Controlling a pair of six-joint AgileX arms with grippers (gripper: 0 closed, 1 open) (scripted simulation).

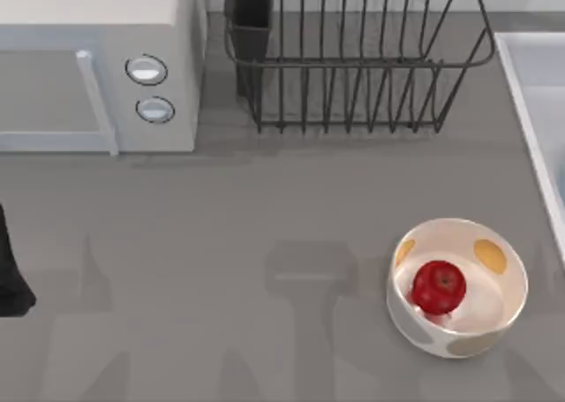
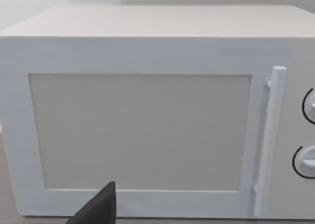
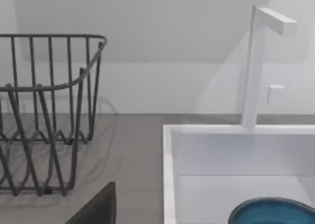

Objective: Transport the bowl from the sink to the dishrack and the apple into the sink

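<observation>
The red apple (image 1: 439, 285) lies inside a white bowl with yellow and grey spots (image 1: 494, 309) at the table's front right. The teal-blue bowl (image 3: 273, 211) rests in the pale sink (image 3: 170, 175), whose rim (image 1: 525, 102) runs along the table's right edge. The dark wire dishrack (image 1: 353, 62) stands at the back, with its black cup (image 1: 251, 18) at its left corner; the rack (image 3: 44, 115) also stands left of the sink in the right wrist view. My left arm (image 1: 11, 269) is parked at the left edge. A dark part of my right gripper (image 3: 98, 207) faces the sink.
A white microwave (image 1: 97, 62) with two knobs occupies the back left, and its door (image 2: 140, 130) faces the left gripper (image 2: 98, 209). A white faucet (image 3: 253, 66) rises behind the sink. Open grey tabletop lies between the microwave and the spotted bowl.
</observation>
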